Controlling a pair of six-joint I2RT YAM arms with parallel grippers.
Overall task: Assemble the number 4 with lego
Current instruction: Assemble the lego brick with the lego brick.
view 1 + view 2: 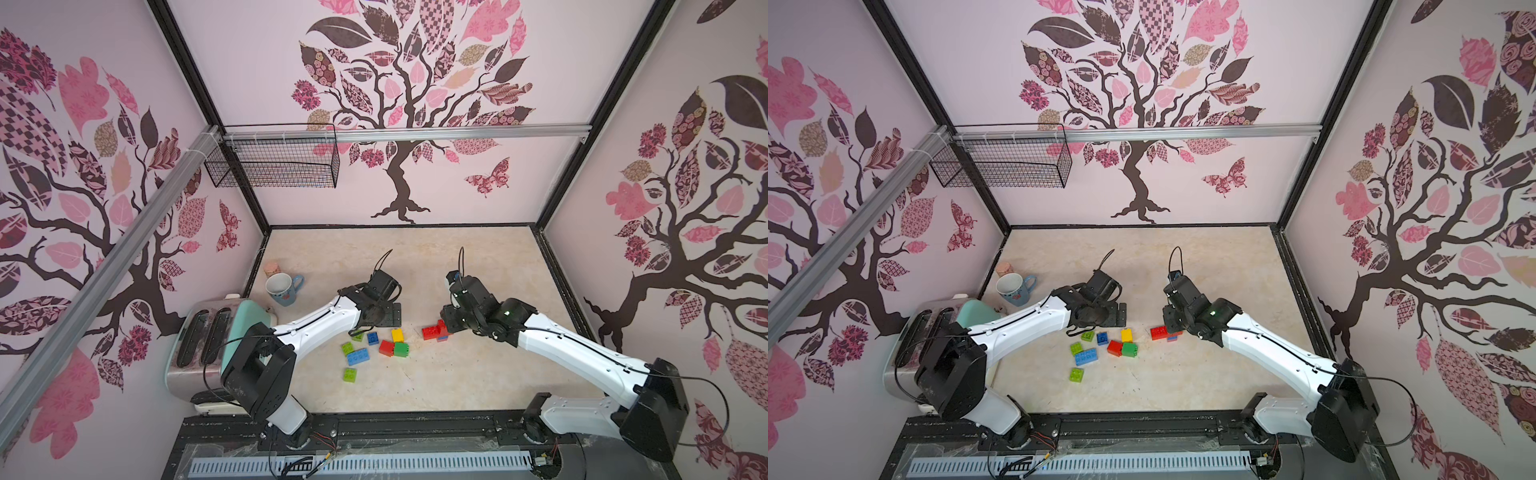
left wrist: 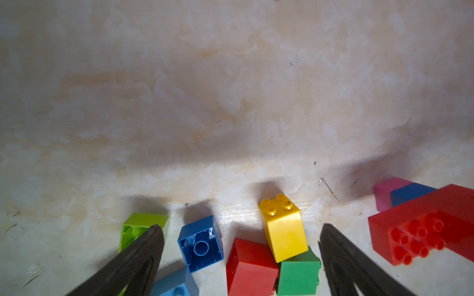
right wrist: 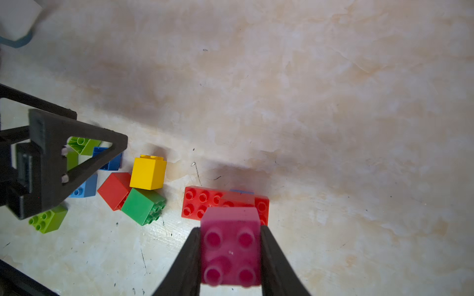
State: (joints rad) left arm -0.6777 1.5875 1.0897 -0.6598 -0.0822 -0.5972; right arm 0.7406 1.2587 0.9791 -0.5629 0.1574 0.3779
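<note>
a pale marbled tabletop (image 1: 457, 374) sits inside walls (image 1: 399, 124) papered with pink and brown trees. a mug (image 1: 287, 297) and a toaster (image 1: 245, 324) stand off toward 9 and 10 o'clock.

the loose lego (image 1: 386, 348) lies in a small heap a little toward 7 o'clock of the table's middle. a yellow brick (image 2: 282, 228) stands just beside a red brick (image 2: 250, 266) and a green brick (image 2: 298, 274). a dark blue brick (image 2: 200, 243) lies tipped with its hollow showing, and a lime brick (image 2: 143, 221) is close by. at 3 o'clock of the heap lies the started piece, a long red brick (image 3: 197, 202) with a blue brick (image 3: 241, 191) half hidden beyond it.

the right gripper (image 3: 230, 230) is clamped on a pink brick (image 3: 230, 251), fingers flat on two opposite side walls. it hangs by the long red brick's end (whether they touch, i cannot tell). the left gripper (image 2: 240, 227) stands wide and empty over the heap.

these bricks look light, rigid and glossy, so they should skid on the smooth top if nudged and may twist in a loose pinch. the flat side walls are the place to hold, low and square, leaving studs and hollow free. seating one likely needs a firm straight press while the base is steadied.
</note>
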